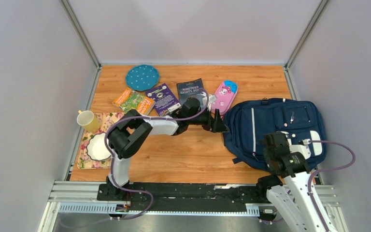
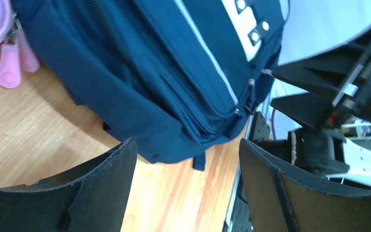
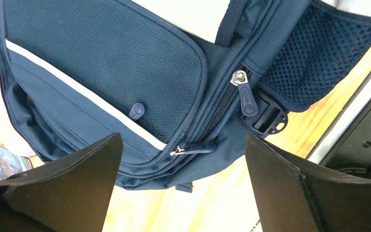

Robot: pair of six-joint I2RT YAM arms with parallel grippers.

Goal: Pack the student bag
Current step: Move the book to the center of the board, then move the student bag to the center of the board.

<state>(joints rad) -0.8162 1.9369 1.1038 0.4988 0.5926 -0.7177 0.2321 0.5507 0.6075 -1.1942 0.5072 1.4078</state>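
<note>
The student bag [image 1: 275, 128], a navy backpack with a thin light stripe, lies flat at the right of the wooden table with its zips shut. My left gripper [image 1: 221, 126] hovers just off the bag's left edge, jaws wide open and empty. In the left wrist view the bag [image 2: 164, 72] lies beyond the left gripper [image 2: 187, 141], with bare wood between the fingers. My right gripper [image 1: 272, 141] hangs over the bag's near edge, open and empty. In the right wrist view three zip pulls [image 3: 245, 96] show on the bag [image 3: 106, 63], past the right gripper [image 3: 183, 136].
A pink pencil case [image 1: 224, 95] lies by the bag's upper left corner. Three books [image 1: 163, 98] and a teal plate [image 1: 142, 77] sit at the back. A yellow mug [image 1: 88, 120] and a white dish [image 1: 98, 146] rest on a floral mat [image 1: 89, 162] at left.
</note>
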